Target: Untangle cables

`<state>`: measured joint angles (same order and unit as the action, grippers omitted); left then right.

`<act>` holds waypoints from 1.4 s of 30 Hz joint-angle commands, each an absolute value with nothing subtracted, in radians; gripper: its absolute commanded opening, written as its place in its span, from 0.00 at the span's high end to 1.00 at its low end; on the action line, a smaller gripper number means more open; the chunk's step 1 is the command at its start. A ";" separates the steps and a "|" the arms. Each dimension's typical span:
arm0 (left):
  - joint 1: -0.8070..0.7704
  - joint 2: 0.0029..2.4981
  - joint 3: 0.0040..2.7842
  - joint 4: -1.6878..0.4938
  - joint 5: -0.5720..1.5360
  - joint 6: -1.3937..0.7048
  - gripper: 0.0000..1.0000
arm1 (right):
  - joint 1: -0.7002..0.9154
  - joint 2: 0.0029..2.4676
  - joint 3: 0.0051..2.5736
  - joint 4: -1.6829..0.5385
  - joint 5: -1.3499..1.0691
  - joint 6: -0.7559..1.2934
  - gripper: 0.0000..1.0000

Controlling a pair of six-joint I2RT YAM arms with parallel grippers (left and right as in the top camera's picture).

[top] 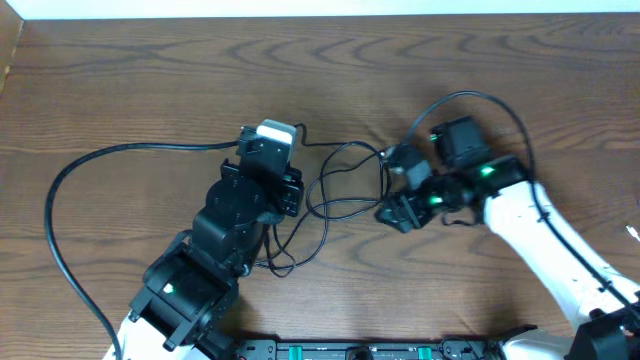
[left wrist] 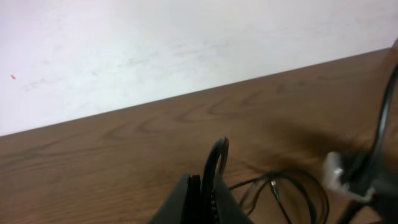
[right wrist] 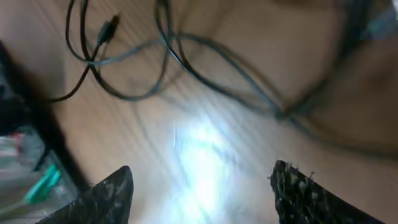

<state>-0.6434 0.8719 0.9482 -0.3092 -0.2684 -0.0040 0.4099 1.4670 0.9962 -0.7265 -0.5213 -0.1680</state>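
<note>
Thin black cables (top: 345, 185) lie in tangled loops on the wooden table (top: 150, 80) between the two arms, with more loops near the left arm (top: 290, 250). My left gripper (top: 288, 138) is shut on a black cable that arches up from between its fingers (left wrist: 217, 158). Further loops and a small plug (left wrist: 273, 186) lie to its right. My right gripper (top: 392, 188) is open and empty at the right side of the tangle. In the right wrist view its jaws (right wrist: 202, 186) are spread over bare table, the cables (right wrist: 168, 56) and a plug (right wrist: 111, 26) beyond them.
A thick black arm lead (top: 60, 190) curves across the left of the table to the left arm. Another lead (top: 500, 105) arcs over the right arm. A white wall (left wrist: 155, 43) lies beyond the table's far edge.
</note>
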 commanded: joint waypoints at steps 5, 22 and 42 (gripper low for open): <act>-0.641 0.785 0.982 -0.304 -0.178 -0.028 0.92 | 0.574 1.509 0.996 -0.514 -0.390 -0.117 0.32; -0.641 0.724 0.982 -0.343 -0.052 -0.054 0.92 | 0.632 1.812 0.997 -0.111 -0.482 0.033 0.33; -0.641 0.815 0.982 -0.352 -0.089 0.003 0.92 | 0.657 1.810 0.997 -0.102 -0.799 0.028 0.35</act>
